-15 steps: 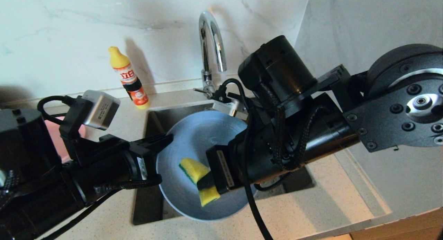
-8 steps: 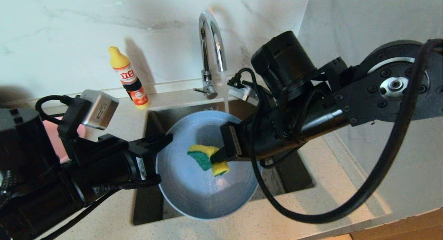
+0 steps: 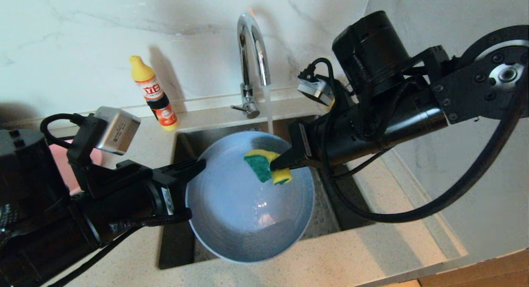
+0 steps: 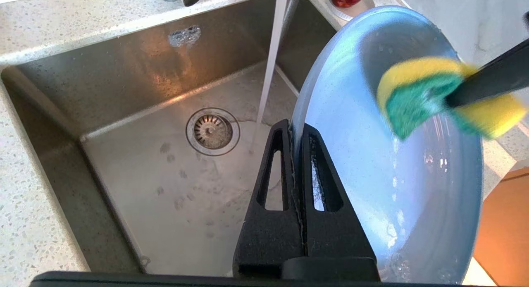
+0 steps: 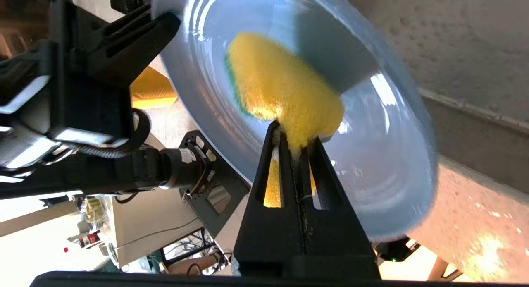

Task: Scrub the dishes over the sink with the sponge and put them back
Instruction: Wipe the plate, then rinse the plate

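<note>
Left gripper (image 3: 197, 166) pinched on plate (image 3: 244, 212) rim, holding it tilted over sink (image 4: 136, 125); keep clamp firm, plate steady. Tap (image 3: 253, 55) running just behind plate; keep plate near stream. Right gripper (image 3: 276, 165) clamped on sponge (image 3: 266, 167), pressed on plate's far inner face; sweep 1 full arc, green side flat, light pressure.

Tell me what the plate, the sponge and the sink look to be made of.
Plate: light blue, smooth, with wet highlights; likely plastic or glazed ceramic, cannot tell which.
Sponge: yellow porous foam with a coarser green scouring layer; it squashes between the fingers.
Sink: brushed stainless steel, dull grey sheen with soft reflections.
</note>
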Controlling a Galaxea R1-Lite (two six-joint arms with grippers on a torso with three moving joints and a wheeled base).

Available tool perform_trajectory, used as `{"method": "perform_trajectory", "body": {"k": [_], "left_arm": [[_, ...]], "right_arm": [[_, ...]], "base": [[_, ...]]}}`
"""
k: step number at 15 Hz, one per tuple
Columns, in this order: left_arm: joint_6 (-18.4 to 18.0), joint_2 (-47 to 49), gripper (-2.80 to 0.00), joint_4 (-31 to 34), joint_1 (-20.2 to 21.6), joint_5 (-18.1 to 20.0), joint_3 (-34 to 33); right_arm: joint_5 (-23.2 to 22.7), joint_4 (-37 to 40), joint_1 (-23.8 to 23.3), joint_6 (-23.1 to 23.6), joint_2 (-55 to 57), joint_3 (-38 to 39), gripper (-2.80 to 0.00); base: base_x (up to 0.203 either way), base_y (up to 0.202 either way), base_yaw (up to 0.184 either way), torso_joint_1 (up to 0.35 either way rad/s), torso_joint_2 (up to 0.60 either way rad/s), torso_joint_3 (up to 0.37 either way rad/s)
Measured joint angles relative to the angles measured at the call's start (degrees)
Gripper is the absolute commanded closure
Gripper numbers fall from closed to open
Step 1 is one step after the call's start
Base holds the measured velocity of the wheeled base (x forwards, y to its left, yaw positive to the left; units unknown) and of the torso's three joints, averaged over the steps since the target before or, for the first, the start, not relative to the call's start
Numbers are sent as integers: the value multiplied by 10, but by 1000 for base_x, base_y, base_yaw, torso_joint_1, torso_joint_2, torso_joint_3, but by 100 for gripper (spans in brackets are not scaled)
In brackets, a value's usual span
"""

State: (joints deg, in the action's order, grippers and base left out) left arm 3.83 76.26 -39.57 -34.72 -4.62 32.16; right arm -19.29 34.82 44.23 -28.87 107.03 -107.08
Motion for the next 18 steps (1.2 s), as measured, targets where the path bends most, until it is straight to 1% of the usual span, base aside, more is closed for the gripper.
{"method": "perform_trajectory", "body": {"k": [3, 5, 10, 12, 14, 16, 18], "left_arm": [[1, 0, 0, 0, 1, -1, 2], [4, 0, 0, 0, 1, -1, 4], [48, 2, 0, 4, 3, -10, 13], [64, 8, 0, 10, 5, -10, 14], [77, 21, 0, 29, 9, -12, 16], [104, 40, 0, 56, 17, -18, 24], [158, 66, 0, 68, 25, -20, 40]], "right_arm": [[0, 19, -3, 0, -21, 12, 0], [0, 28, -4, 0, -40, 37, 0], [1, 28, -7, -1, -105, 116, 0], [2, 29, -13, 0, -139, 129, 0], [2, 37, -27, 1, -170, 130, 0], [2, 45, -45, 2, -190, 126, 0], [0, 46, -60, 3, -205, 134, 0]], "base": [[0, 0, 0, 0, 0, 0], [0, 0, 0, 0, 0, 0], [0, 0, 0, 0, 0, 0], [0, 0, 0, 0, 0, 0], [0, 0, 0, 0, 0, 0], [0, 0, 0, 0, 0, 0], [0, 0, 0, 0, 0, 0]]}}
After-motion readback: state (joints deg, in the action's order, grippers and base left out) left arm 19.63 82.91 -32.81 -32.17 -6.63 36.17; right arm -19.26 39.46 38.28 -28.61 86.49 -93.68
